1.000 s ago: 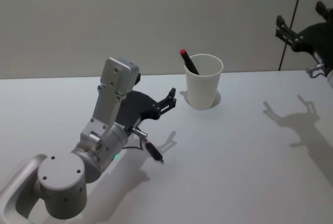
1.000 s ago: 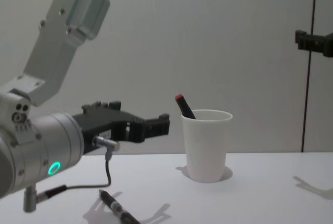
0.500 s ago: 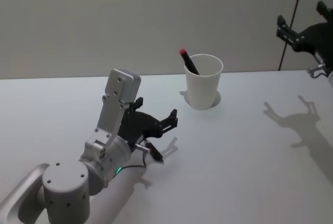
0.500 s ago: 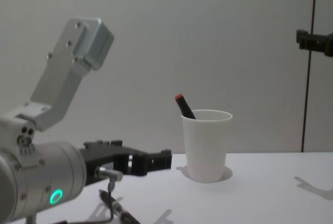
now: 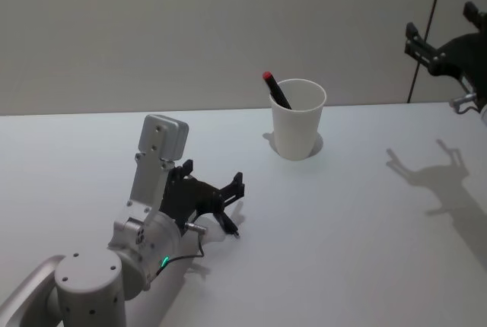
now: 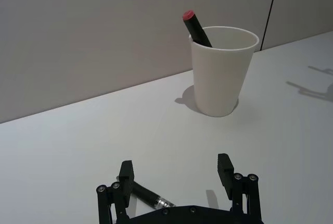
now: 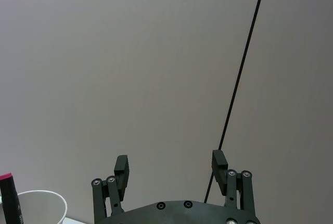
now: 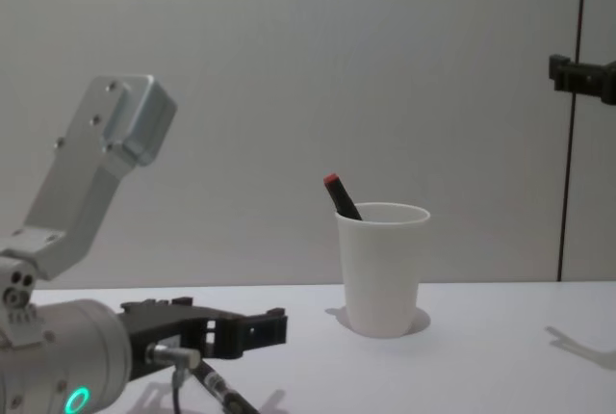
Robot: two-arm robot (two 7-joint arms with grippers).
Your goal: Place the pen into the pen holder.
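Fingers of the left gripper are spread wide, with nothing gripped. The gripper is positioned low over the table, the forearm angled forward and down. The pen is laid flat just beneath it, near one finger. Well ahead, the pen holder is stood upright, a red-capped pen leaned inside. Far off to its right, the right gripper is raised, fingers spread.
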